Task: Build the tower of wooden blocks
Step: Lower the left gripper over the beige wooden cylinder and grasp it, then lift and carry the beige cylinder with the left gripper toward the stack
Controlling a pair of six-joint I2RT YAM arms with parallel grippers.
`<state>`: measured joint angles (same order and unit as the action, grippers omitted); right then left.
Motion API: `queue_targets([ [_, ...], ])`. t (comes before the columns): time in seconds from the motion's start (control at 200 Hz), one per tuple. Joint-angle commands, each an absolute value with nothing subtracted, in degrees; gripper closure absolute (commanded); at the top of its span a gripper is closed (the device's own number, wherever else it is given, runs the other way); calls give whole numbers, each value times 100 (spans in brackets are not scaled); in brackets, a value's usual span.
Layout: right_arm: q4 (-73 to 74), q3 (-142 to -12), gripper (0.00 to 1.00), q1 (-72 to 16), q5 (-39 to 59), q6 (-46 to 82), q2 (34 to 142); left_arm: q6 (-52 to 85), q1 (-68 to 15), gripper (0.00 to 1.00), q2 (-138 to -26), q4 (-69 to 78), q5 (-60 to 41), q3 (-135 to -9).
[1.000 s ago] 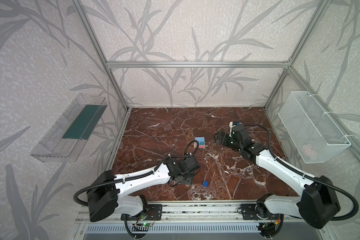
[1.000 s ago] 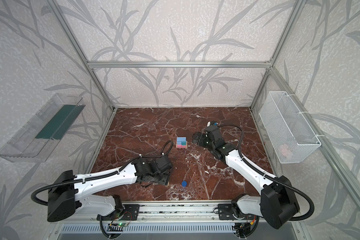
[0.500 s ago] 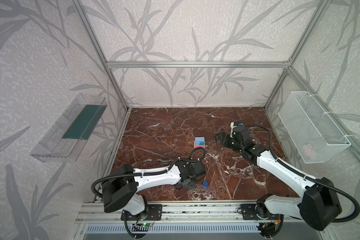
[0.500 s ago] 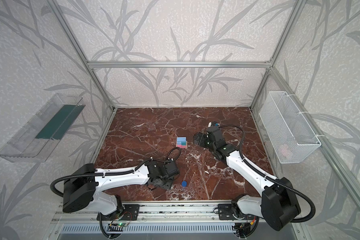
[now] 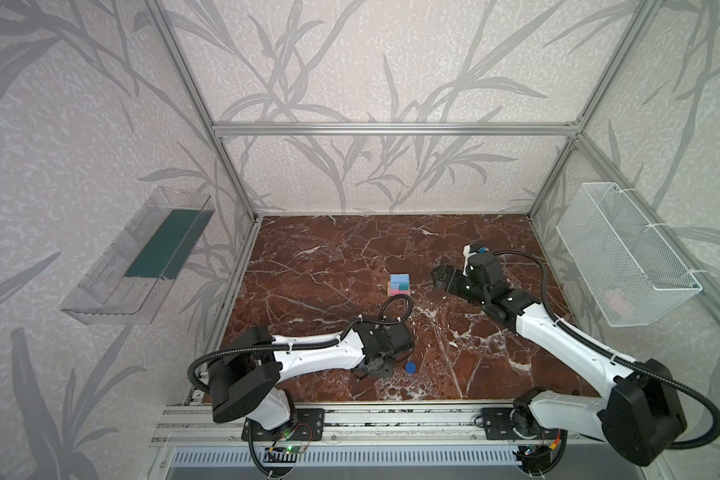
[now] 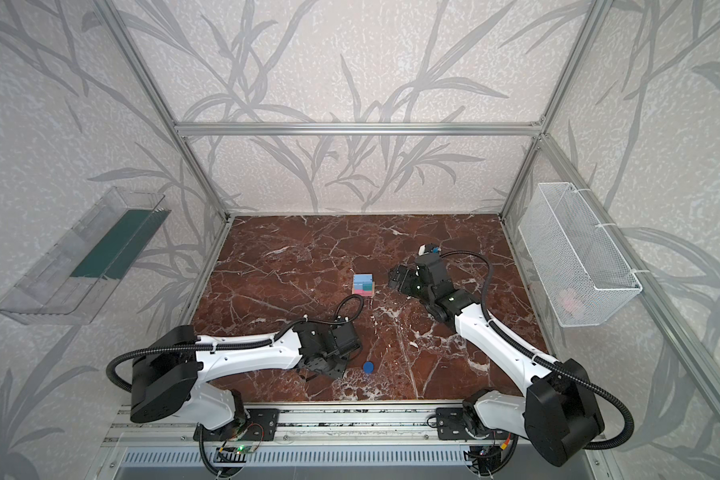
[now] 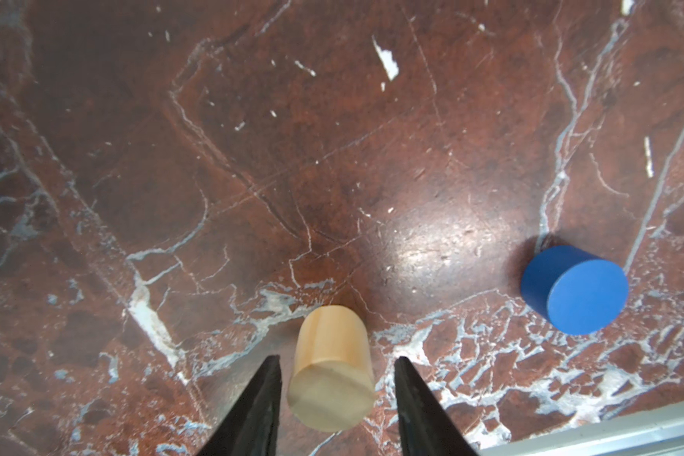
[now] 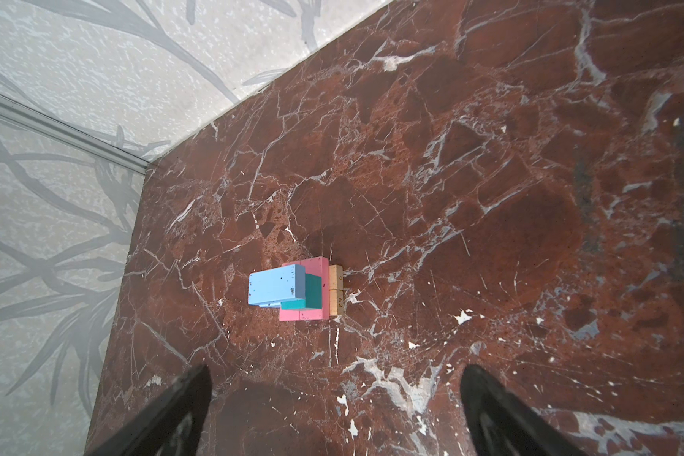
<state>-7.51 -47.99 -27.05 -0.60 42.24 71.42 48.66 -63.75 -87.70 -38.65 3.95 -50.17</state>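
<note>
The marble counter (image 5: 329, 257) carries the blocks. On the right wall a wire basket (image 5: 624, 266) holds something pink, too blurred to name. The clear tray (image 5: 142, 266) opposite holds a green sheet. The right gripper (image 8: 335, 369), jaws spread wide and empty, faces the mid-counter tower (image 8: 293, 290). Only the left wrist view shows the tan cylinder (image 7: 330, 367). It sits between the left gripper (image 7: 337, 358) jaws, which are spread with slivers of gap, near the dark blue cylinder (image 7: 573, 290).
</note>
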Motion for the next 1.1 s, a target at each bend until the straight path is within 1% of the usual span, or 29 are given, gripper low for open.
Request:
queue_targets([
  [0.0,-649,-4763,2,-2680,-101,4252,7084,4983,-6406,59,-8876,-3849,399,-5050],
  [0.16,-641,-4763,2,-2681,-97,4254,7084,5000,-6398,60,-8890,-3844,391,-5043],
  [0.275,-646,-4772,2,-2681,-88,4259,7091,4997,-6400,63,-8899,-3847,387,-5049],
  [0.54,-650,-4789,2,-2680,-71,4255,7119,5004,-6398,63,-8981,-3854,363,-5059],
  [0.835,-649,-4798,2,-2676,-44,4262,7146,5014,-6403,71,-8982,-3888,387,-5077],
  [0.875,-646,-4799,2,-2681,-44,4257,7146,5026,-6399,73,-8965,-3900,395,-5079],
  [0.945,-647,-4793,2,-2681,-44,4256,7145,5039,-6398,79,-8956,-3994,438,-5140],
  [1.04,-642,-4784,2,-2681,-40,4261,7146,5062,-6403,80,-8931,-4065,448,-5187],
  [1.1,-639,-4777,2,-2681,-40,4262,7159,5062,-6403,84,-8883,-4044,439,-5194],
])
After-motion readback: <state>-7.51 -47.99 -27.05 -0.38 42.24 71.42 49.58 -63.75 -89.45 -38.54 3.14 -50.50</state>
